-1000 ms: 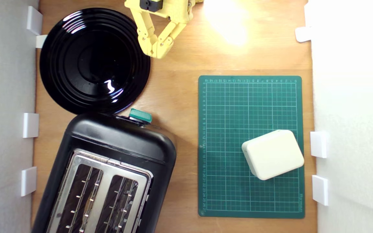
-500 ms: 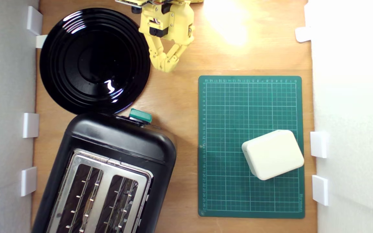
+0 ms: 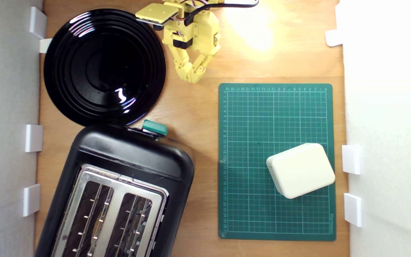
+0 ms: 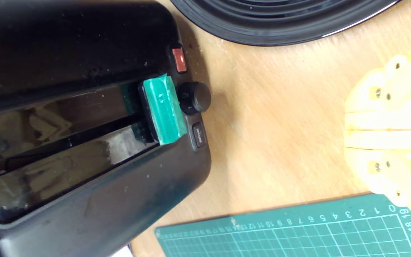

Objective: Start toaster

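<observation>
Teal lever tab (image 3: 154,127) on my toaster (image 3: 120,189), at the exterior view's lower left, sits untouched — nothing started yet. My yellow gripper (image 3: 192,79), fingers together and empty, hovers well apart, beside the black plate (image 3: 66,89).

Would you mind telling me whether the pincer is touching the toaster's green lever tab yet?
Apart. In the exterior view the pincer sits over bare wood beside the black plate, with a clear stretch of tabletop between it and the green lever tab on the toaster.
</observation>
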Controlling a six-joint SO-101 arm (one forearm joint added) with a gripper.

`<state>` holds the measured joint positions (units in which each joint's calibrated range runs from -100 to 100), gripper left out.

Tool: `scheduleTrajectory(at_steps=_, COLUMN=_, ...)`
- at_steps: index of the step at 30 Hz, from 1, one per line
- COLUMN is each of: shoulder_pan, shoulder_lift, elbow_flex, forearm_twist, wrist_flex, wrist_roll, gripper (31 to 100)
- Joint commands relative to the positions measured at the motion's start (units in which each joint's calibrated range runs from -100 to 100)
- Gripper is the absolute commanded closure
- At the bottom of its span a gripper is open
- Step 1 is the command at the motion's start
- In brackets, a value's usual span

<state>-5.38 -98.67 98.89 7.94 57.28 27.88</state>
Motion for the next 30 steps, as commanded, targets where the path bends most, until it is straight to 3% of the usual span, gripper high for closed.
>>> scheduleTrajectory(at_steps=1, shoulder_pan=-2.2, shoulder_lift=-0.7, elbow_flex=0.9, forearm_twist=0.1, wrist_flex=-0.3, wrist_roll=-1.4, gripper=98.9)
scheduleTrajectory(at_steps=7, shoulder_pan=-4.2, shoulder_lift=-0.5, elbow_flex=0.9, forearm_twist=-0.3, wrist_flex=0.2, wrist_roll=-2.8, gripper=98.9)
scheduleTrajectory(at_steps=11, shoulder_pan=-5.3, shoulder_lift=-0.4, elbow_flex=0.9, forearm_twist=-4.1, wrist_flex=1.1, wrist_roll=-2.7, gripper=98.9)
scheduleTrajectory(at_steps=30, shoulder_pan=-6.2, shoulder_lift=-0.4, elbow_flex=0.9, forearm_twist=-3.0, wrist_flex=1.0, wrist_roll=-3.7, gripper=98.5)
